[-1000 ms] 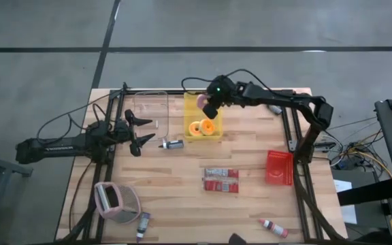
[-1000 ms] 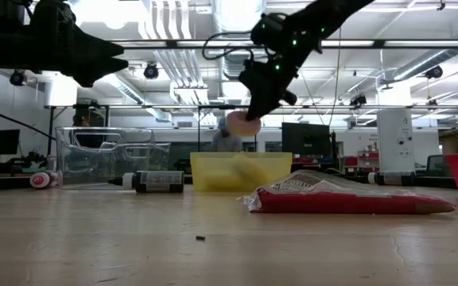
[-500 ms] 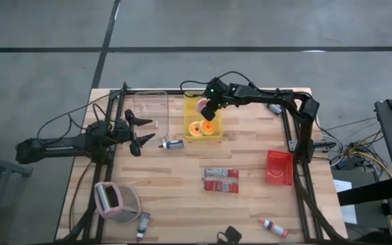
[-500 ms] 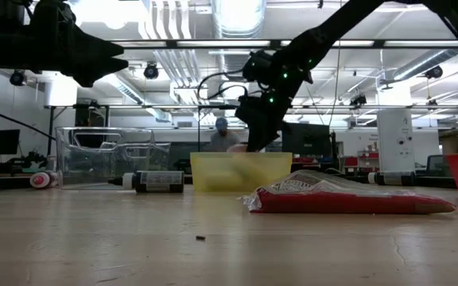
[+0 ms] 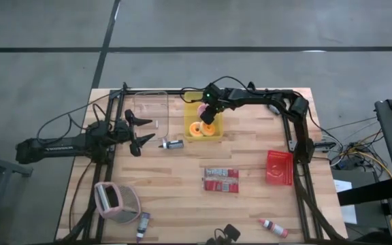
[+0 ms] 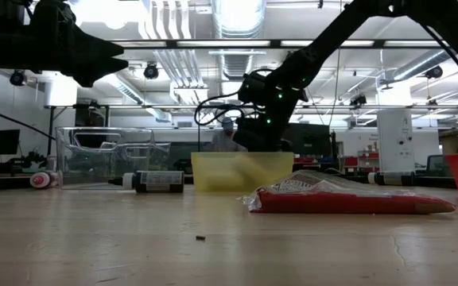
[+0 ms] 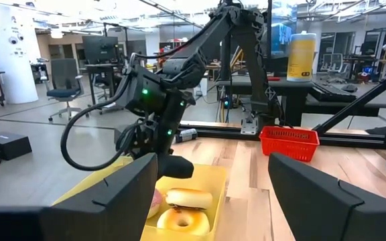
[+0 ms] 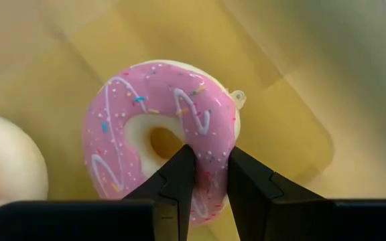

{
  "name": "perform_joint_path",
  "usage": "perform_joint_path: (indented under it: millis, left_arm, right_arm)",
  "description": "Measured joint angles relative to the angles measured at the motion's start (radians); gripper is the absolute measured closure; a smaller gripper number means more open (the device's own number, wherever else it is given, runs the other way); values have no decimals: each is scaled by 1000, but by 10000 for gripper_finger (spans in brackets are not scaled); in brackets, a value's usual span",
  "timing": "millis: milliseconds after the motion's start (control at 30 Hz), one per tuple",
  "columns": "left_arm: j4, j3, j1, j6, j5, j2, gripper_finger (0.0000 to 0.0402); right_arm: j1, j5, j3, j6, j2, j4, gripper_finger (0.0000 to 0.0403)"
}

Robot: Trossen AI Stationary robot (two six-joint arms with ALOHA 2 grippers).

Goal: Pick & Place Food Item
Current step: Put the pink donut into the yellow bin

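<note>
A pink-iced doughnut with sprinkles (image 8: 154,137) is down inside the yellow bin (image 5: 214,133) at the table's far middle, and my right gripper (image 8: 210,175) is shut on it. The same bin holds two orange-glazed doughnuts, both lying on its floor. In the low view the bin's wall (image 6: 241,171) hides the pink doughnut. My left gripper (image 5: 139,133) waits open at the table's left, level and pointing toward the bin. My right gripper pinches the pink doughnut's ring (image 8: 210,159) between its two fingers. One finger (image 8: 179,175) is in the hole and the other (image 8: 248,182) is on the outer rim. The fingers slant down from the table's right. The doughnut shows its iced face; whether it touches the bin's floor, I cannot tell.
A clear plastic container (image 5: 150,109) stands left of the bin, with a small bottle (image 5: 172,144) near it. Red packets (image 5: 221,180) lie mid-table and a red basket (image 5: 279,167) to the right. A pink-rimmed object (image 5: 118,202) and another bottle (image 5: 274,228) lie near the front edge.
My right gripper has sunk with the pink doughnut from above the yellow bin's rim into the bin, tipping further down and staying shut. The doughnut, plain in the low view a second ago, now sits behind the bin's wall.
</note>
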Motion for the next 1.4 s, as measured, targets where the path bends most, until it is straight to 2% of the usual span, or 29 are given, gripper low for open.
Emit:
perform_joint_path:
  millis: [267,933,1400]
  left_arm:
    - [0,0,0,0,0,0,111]
    - [0,0,0,0,0,0,112]
    - [0,0,0,0,0,0,110]
  right_arm:
    - [0,3,-2,-3,-2,10,314]
    - [2,2,-3,1,-4,20,209]
    - [3,1,-3,1,-7,28,202]
